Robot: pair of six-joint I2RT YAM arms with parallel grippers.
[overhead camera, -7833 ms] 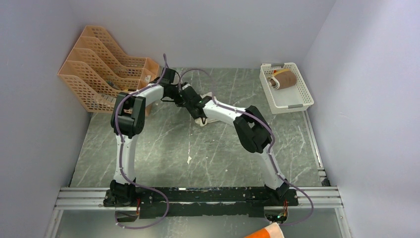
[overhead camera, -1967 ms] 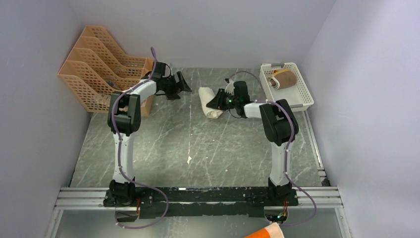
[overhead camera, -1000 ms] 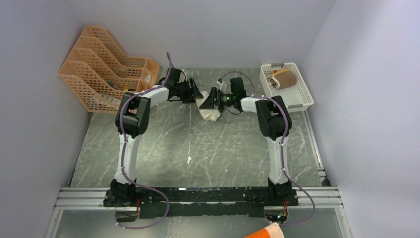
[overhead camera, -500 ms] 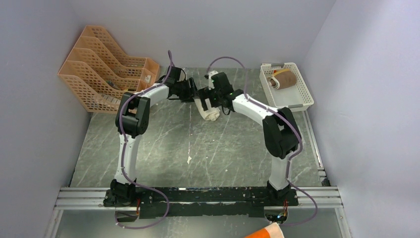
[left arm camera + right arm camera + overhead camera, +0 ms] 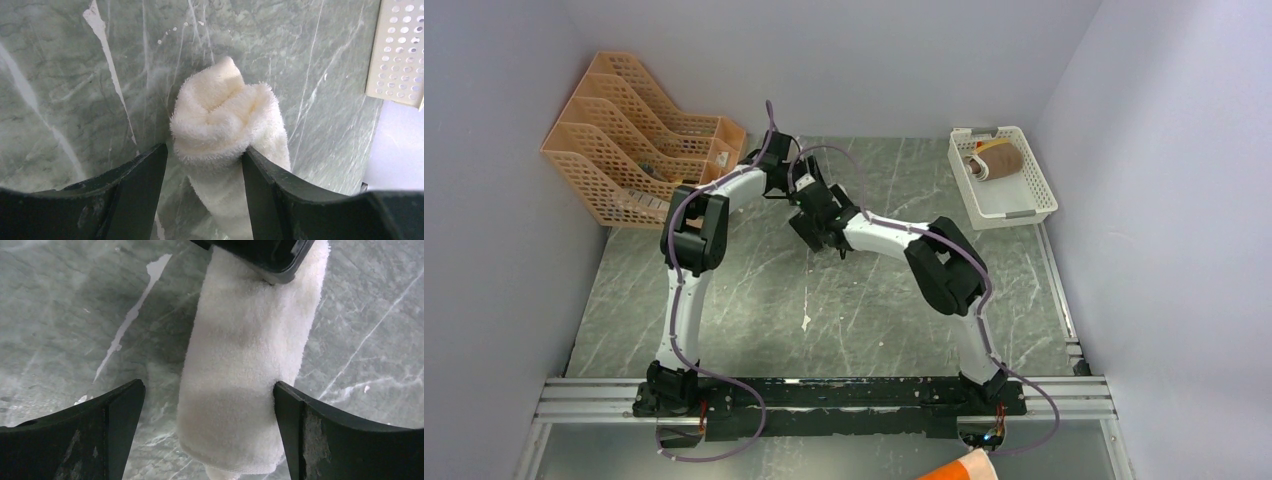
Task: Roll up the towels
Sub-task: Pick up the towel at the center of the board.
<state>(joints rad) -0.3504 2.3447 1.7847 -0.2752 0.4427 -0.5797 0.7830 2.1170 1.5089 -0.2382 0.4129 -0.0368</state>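
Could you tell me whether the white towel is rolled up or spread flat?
Rolled up: the white towel lies as a thick cylinder, and the left wrist view shows its spiralled end.

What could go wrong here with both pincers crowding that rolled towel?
1. The left pincer straddles just one end of the rolled towel; pulling away could drag the end and loosen the roll.
2. The right pincer straddles the same roll, open, right beside the left one; closing or shifting might knock the two together.

Towel [image 5: 227, 130] lower end cut off by bottom edge, white basket [image 5: 395, 50] cropped at right edge
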